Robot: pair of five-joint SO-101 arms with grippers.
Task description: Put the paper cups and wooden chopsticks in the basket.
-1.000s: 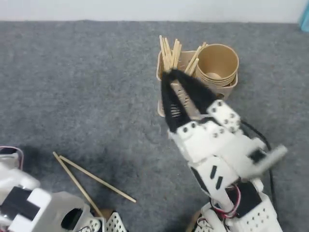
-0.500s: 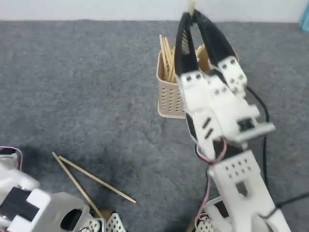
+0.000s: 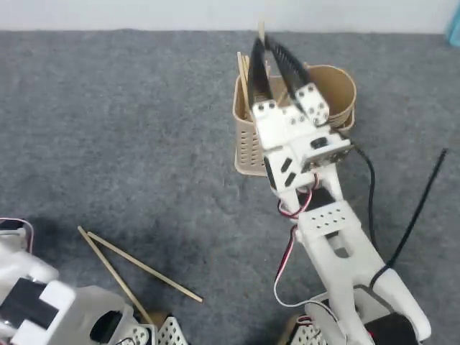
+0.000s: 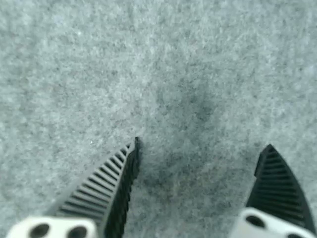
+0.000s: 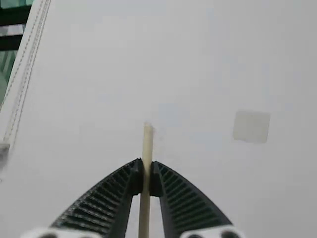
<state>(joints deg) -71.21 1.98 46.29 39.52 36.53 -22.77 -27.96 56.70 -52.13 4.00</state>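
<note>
**Right end effector** (image 5: 146, 168): jaws narrow, clamped on one wooden chopstick (image 5: 147, 144). The stick runs upright between the black ribbed fingers (image 5: 116, 198) and projects beyond the tips. In the high view this end effector (image 3: 264, 43) hangs directly over the basket (image 3: 250, 147), with the held chopstick (image 3: 261, 29) pointing toward 12 o'clock.

**Basket:** stands at roughly 1 o'clock on the grey counter (image 3: 129, 129). A bundle of chopsticks (image 3: 244, 72) leans in its 9 o'clock half. The stacked paper cups (image 3: 338, 83) sit in its 3 o'clock half (partly covered by the white wrist housing).

**Left end effector** (image 4: 203, 144): jaws wide apart, gripping nothing, with bare grey counter (image 4: 148, 59) between the fingertips. The left arm (image 3: 36, 305) sits at the 7 o'clock corner of the high view.

**Outstanding items:** two loose chopsticks (image 3: 144, 266) lie flat on the counter at about 7 o'clock. They meet at their 10 o'clock ends and spread apart toward 4 o'clock, well apart from the basket.
</note>
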